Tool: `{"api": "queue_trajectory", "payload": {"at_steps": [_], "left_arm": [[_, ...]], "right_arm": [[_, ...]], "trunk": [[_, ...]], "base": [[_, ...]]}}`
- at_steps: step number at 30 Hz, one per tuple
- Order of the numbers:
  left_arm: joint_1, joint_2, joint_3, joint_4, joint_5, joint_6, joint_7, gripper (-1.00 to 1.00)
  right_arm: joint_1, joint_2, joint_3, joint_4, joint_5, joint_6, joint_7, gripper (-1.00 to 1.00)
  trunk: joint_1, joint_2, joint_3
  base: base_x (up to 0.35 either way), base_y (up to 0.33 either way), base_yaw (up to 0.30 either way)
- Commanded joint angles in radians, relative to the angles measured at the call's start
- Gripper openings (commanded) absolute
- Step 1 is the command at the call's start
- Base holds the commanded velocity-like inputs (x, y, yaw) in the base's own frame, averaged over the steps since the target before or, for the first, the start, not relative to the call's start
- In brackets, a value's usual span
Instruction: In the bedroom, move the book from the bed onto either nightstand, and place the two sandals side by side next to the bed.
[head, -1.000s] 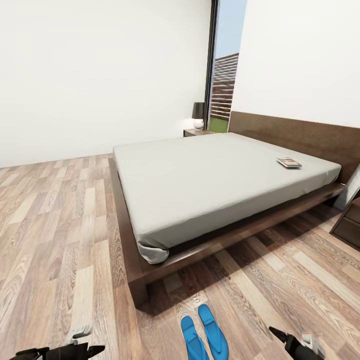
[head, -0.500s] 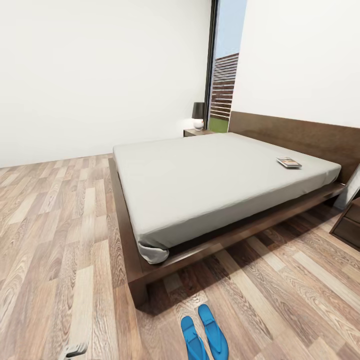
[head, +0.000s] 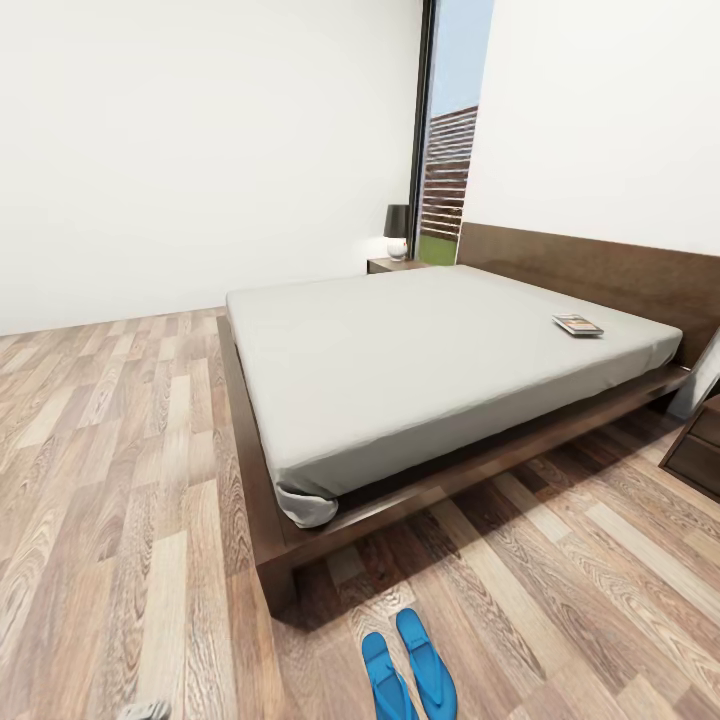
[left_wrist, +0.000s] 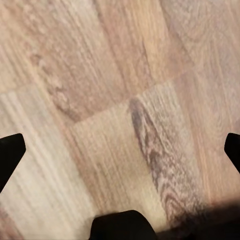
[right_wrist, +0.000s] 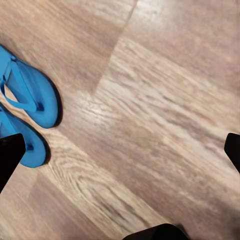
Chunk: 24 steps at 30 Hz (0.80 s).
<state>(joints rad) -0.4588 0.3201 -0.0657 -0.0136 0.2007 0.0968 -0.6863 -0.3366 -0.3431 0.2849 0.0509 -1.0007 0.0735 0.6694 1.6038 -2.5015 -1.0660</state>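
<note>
The bed (head: 300, 545) has a dark wood frame and a flat grey mattress. The book (head: 578, 324) lies on the mattress close to the headboard. Two blue sandals (head: 408, 668) lie side by side on the plank floor just off the bed's foot corner. In the right wrist view the same sandals (right_wrist: 27, 97) are off to one side of my right gripper (right_wrist: 120, 150), which is open above bare floor. My left gripper (left_wrist: 120, 150) is open too, with only floorboards between its black fingertips (left_wrist: 10, 155). One nightstand (head: 395, 264) stands beyond the bed, another nightstand (head: 697, 452) at the right edge.
A small lamp (head: 397, 232) stands on the far nightstand, beside a tall window (head: 448, 150). White walls close the room behind and to the right. A wide stretch of wood floor (head: 110, 450) opens left of the bed. A grey bit of my left arm (head: 145, 712) shows at the bottom edge.
Both arms have drawn back out of the bottom of the head view: the two dark grippers seen a second ago are gone. Bed, book and sandals have not moved.
</note>
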Motion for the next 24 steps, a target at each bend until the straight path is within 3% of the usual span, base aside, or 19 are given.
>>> {"api": "queue_trajectory", "payload": {"at_steps": [1,12,24], "left_arm": [[0.001,-0.002,-0.006,-0.002,0.011,0.01,-0.001,1.0],[0.002,-0.002,-0.006,-0.002,0.011,0.011,0.001,1.0],[0.002,-0.005,-0.006,-0.002,0.011,0.011,0.001,1.0]], "right_arm": [[-0.001,0.0,0.004,0.004,-0.011,0.004,0.006,1.0],[-0.001,0.003,0.004,0.004,-0.011,-0.005,-0.007,1.0],[-0.001,0.007,0.006,0.003,-0.012,-0.006,-0.124,1.0]], "trunk": [[0.0,0.0,-0.001],[0.0,0.0,-0.001],[0.0,0.0,-0.001]], "base": [[0.0,0.0,0.0],[0.0,0.0,0.0],[0.0,0.0,0.096]]}}
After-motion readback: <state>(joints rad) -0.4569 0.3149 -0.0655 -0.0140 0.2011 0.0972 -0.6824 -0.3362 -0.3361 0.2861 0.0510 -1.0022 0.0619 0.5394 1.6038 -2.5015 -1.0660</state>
